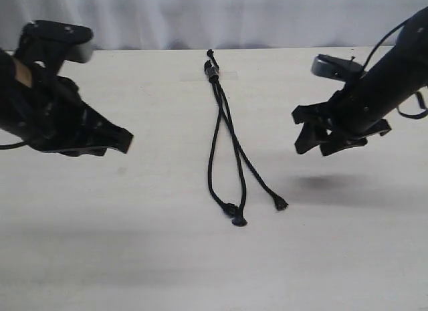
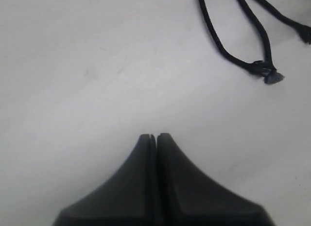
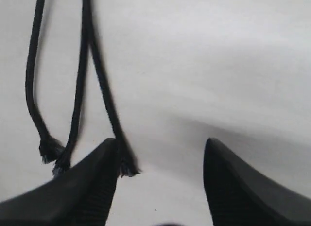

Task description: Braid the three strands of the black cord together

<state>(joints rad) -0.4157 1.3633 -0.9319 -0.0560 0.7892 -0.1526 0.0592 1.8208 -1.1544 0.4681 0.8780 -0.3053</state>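
1. Nearest you on the pale surface [image 1: 134, 264] lie the frayed ends [image 1: 239, 221] of the three strands [image 1: 210, 157] of the black cord [image 1: 224, 117]. Two ends lie just beside each other, and the third end [image 1: 281, 204] sits apart to their right.
2. Your left gripper [image 1: 124, 140] hangs left of the cord and well apart from it. In its wrist view the fingers [image 2: 141, 187] are pressed together with only a hairline seam between them, and they hold nothing.
3. Your right gripper [image 1: 304, 132] hovers off the surface to the right of the cord, with its shadow [image 1: 321, 184] below it. Its jaws are part open and hold nothing. Its wrist view shows all three strand ends beside one finger [image 3: 92, 192].
4. Farther back, the left strand bows outward. The other two run close together, then part about halfway along.
5. Farthest from you, all three strands join at the bound end [image 1: 212, 71], near the far edge of the surface. The strands are not braided.
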